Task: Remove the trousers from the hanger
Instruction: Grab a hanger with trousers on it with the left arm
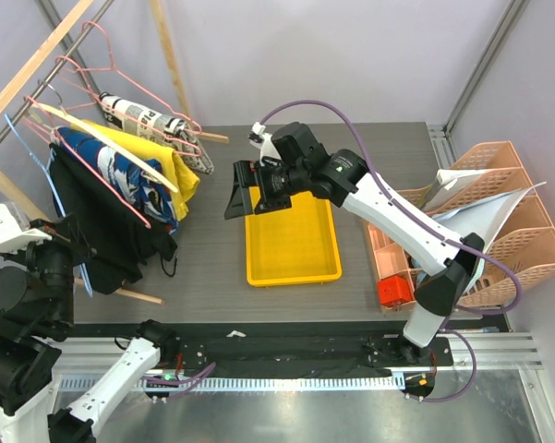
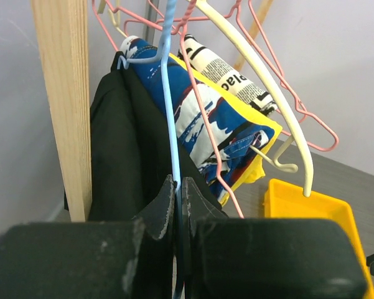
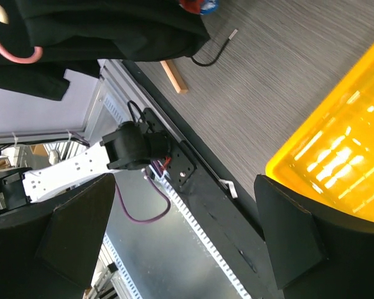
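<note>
The black trousers point(image 1: 97, 217) hang over a light blue wire hanger point(image 1: 28, 143) on the wooden rack at the far left. My left gripper point(image 1: 67, 233) is beside them; in the left wrist view it point(image 2: 178, 187) is shut on the blue hanger wire point(image 2: 168, 93), with the trousers point(image 2: 121, 156) just left of and behind the jaws. My right gripper point(image 1: 247, 198) is open and empty above the left far corner of the yellow tray, well right of the rack. In the right wrist view it point(image 3: 187, 230) stands wide open, and the trousers' lower edge point(image 3: 112, 28) shows at the top.
Other hangers on the rack carry a blue patterned garment point(image 1: 120, 175), a yellow one point(image 1: 171, 166) and a newsprint one point(image 1: 148, 118). A yellow tray point(image 1: 294, 272) lies mid-table. Pink baskets point(image 1: 517, 249) and a red object point(image 1: 395, 292) stand at the right. A wooden post point(image 2: 62, 93) is close on the left.
</note>
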Robot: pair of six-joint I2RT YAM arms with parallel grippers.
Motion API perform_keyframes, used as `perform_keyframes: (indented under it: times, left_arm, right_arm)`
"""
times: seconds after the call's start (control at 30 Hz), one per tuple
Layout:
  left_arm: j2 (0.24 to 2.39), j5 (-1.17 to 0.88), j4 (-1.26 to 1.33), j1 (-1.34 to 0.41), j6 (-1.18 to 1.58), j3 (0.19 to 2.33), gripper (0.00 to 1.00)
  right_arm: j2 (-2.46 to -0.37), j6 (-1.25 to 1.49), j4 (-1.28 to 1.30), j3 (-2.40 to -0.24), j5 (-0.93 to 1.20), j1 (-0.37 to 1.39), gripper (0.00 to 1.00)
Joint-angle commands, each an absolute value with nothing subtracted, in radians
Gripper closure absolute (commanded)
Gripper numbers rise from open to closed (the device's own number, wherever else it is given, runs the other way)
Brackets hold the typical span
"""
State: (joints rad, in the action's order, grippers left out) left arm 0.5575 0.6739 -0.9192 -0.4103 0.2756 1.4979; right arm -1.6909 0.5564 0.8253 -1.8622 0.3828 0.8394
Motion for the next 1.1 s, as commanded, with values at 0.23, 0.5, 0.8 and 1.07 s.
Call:
perform_keyframes:
  times: [0.23,0.5,0.8,1.07]
  left_arm:
    - [0.509,0.538,-0.742,-0.414,0.160,1.444,1.00]
    - [0.495,0.509,-0.716,-0.414,0.114,1.417,1.00]
    - [0.511,0.569,-0.823,-0.414,0.310,1.476,1.00]
    - [0.638,0.698,-1.113,-0.414,0.547,1.578,1.00]
  right_arm:
    - [-1.727,0.600,0.494,-2.117,0.362,0.925,0.03]
    - [-2.035,0.908,0.195,-2.471,0.465,0.983,0.26]
    - [-2.114,0.960,0.021,-2.455,0.411,1.088,0.25]
    - [-1.928,0.824,0.106,-2.200,0.295,1.112,0.23]
